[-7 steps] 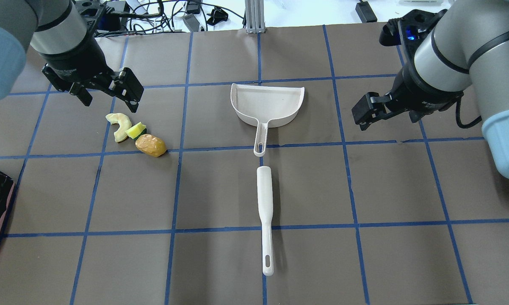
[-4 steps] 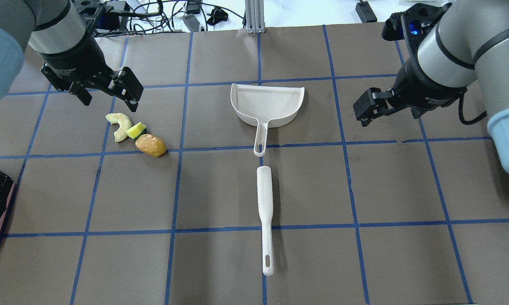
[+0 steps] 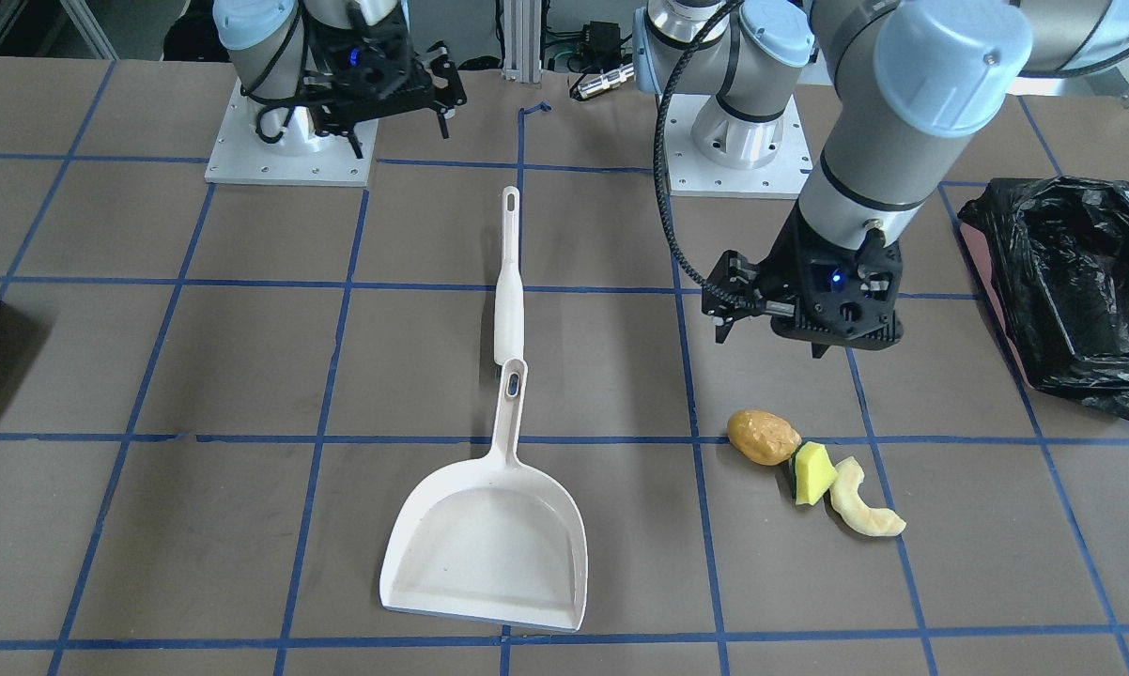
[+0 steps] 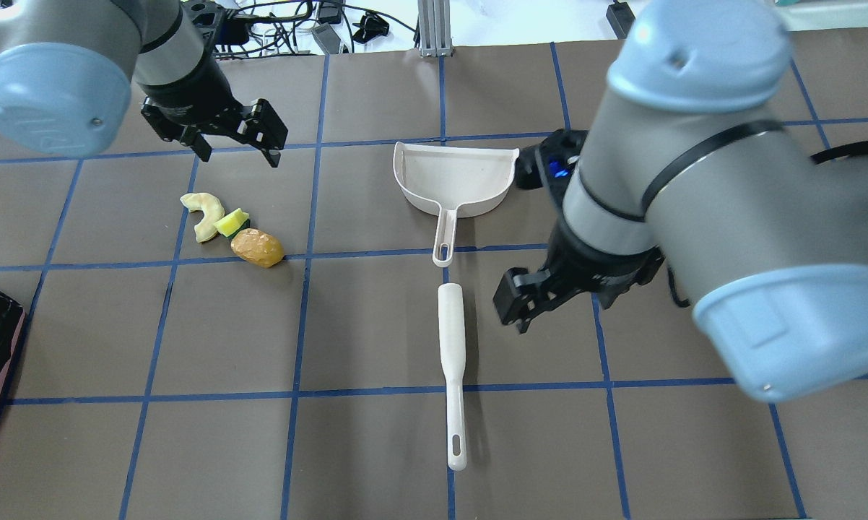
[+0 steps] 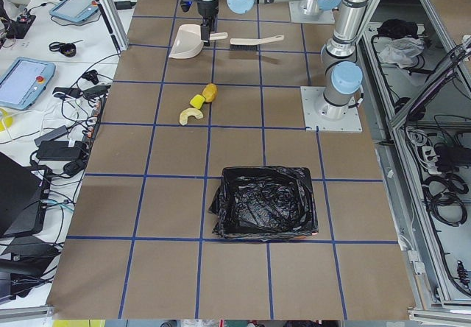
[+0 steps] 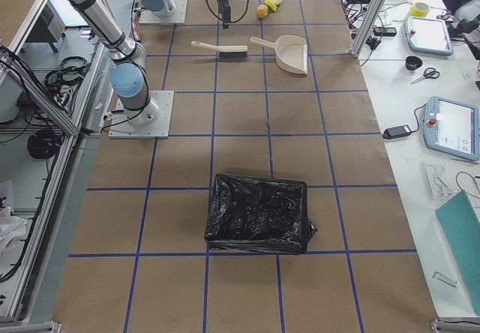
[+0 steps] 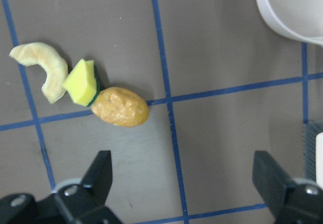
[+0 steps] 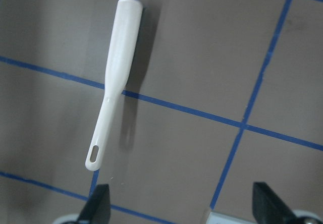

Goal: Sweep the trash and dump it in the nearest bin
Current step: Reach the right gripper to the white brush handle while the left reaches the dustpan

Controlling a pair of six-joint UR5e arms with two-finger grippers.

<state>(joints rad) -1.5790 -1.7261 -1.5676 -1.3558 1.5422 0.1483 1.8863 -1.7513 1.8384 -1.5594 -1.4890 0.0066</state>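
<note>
The left gripper [image 7: 184,181], jaws apart, is being held near the trash [image 7: 120,106] toward the table's [image 4: 694,448] left edge; the right gripper [image 8: 182,206], also spread, is being held beside the brush [image 8: 115,72].

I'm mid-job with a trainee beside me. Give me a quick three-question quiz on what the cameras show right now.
1. True or false: the white plastic dustpan is empty.
2. Which gripper hovers nearest the white long-handled brush? A) left gripper B) right gripper C) both equally
3. Fill in: the fingers of both grippers are ____.
Key: 1 true; 2 B; 3 open.
</note>
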